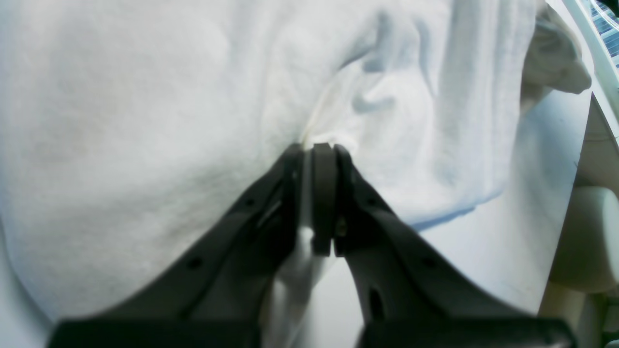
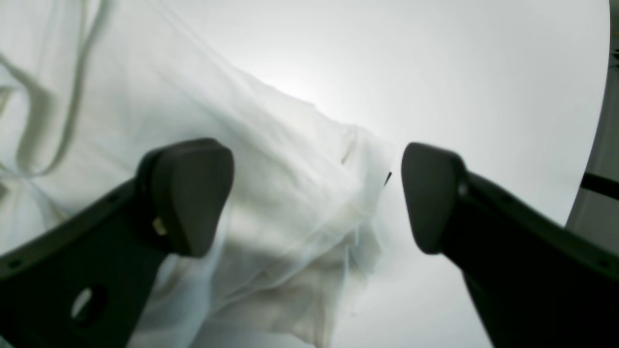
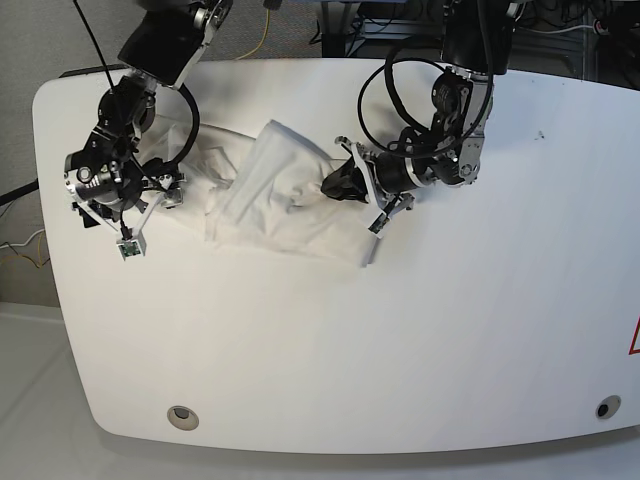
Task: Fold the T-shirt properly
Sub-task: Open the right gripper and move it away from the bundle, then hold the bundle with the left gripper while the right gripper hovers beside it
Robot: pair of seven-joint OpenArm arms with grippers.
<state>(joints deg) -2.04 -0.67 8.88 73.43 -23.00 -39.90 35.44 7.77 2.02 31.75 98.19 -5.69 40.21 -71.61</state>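
Observation:
The white T-shirt (image 3: 270, 200) lies crumpled in a long bunch across the far left-middle of the white table (image 3: 450, 330). Its print does not show. My left gripper (image 3: 337, 184) is at the bunch's right end, shut on a pinch of cloth; the left wrist view shows its closed tips (image 1: 321, 147) with the T-shirt (image 1: 145, 121) gathered at them. My right gripper (image 3: 160, 190) is at the bunch's left end, open. In the right wrist view its fingers (image 2: 188, 193) stand wide apart over a thin fold of the T-shirt (image 2: 271, 159), holding nothing.
The table's rounded left edge (image 3: 45, 200) lies close behind my right arm. Cables (image 3: 390, 90) loop at the back by the left arm. In the left wrist view the table edge (image 1: 587, 121) runs just beyond the cloth.

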